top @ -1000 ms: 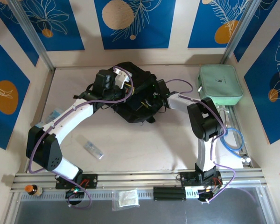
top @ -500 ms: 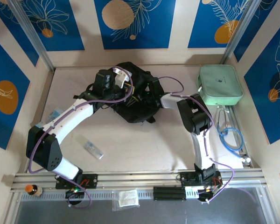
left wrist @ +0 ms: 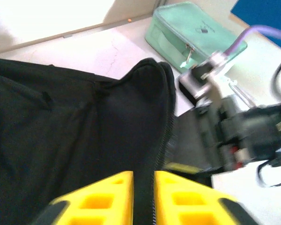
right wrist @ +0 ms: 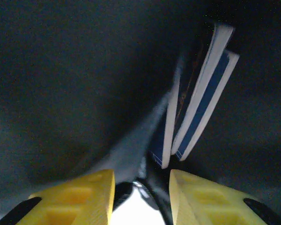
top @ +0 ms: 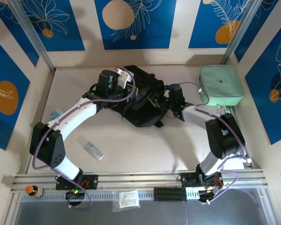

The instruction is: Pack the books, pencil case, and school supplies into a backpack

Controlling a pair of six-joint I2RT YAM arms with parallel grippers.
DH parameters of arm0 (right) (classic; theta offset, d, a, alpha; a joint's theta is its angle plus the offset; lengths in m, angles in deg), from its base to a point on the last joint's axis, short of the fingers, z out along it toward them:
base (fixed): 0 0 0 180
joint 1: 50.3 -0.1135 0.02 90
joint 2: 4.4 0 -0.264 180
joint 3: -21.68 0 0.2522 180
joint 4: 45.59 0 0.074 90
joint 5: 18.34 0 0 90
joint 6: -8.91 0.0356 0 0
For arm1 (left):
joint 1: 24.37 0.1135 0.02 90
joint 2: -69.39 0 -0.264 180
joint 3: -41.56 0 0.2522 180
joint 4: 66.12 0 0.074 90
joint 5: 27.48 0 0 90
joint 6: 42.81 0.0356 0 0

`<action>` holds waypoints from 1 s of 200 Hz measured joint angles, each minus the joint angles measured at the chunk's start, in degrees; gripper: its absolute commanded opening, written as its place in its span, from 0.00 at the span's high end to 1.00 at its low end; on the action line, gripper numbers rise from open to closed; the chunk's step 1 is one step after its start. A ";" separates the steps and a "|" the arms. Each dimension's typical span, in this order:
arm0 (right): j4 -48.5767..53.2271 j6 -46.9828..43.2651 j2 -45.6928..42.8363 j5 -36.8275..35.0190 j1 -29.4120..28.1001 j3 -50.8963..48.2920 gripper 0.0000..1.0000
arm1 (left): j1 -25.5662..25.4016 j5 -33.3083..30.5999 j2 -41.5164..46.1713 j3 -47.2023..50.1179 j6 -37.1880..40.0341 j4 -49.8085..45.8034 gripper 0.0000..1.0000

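Note:
The black backpack (top: 141,96) lies at the back middle of the table. Dark-blue books (right wrist: 196,103) stand edge-on inside it. My left gripper (top: 129,90) is at the bag's left side; in the left wrist view (left wrist: 143,178) its jaws stand slightly apart, with the bag's zip edge (left wrist: 165,126) running between them. My right gripper (top: 163,100) is at the bag's right side, open (right wrist: 141,176), looking into the dark bag (right wrist: 75,70) at the books. The mint-green pencil case (top: 221,84) lies at the back right. The small clear box of school supplies (top: 93,150) lies front left.
A light-blue see-through packet (top: 54,115) lies by the left wall under the left arm. A blue cable loop (top: 232,139) lies along the right wall. An aluminium rail (top: 131,178) runs along the near edge. Walls close in the back and sides.
My right arm has swung its elbow out to the right and the gripper has drawn back toward the bag's right edge. Both grippers' jaws have widened. The backpack has shifted slightly right.

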 measured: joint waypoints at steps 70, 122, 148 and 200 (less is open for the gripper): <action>19.26 -7.54 -17.55 -13.33 3.69 -2.16 0.41 | 2.21 -2.38 -0.72 5.90 -6.95 0.59 0.30; 25.49 -10.84 -18.93 -16.02 3.69 -1.27 0.40 | 9.14 -12.31 -0.74 11.50 -21.42 -1.84 0.53; 26.49 -11.10 -18.86 -16.04 3.30 -1.14 0.40 | 10.97 -14.58 -1.81 13.55 -28.85 -1.84 0.59; 27.19 -11.08 -18.73 -16.00 2.14 -1.09 0.39 | 11.91 -15.56 -7.43 14.49 -38.93 -0.68 0.60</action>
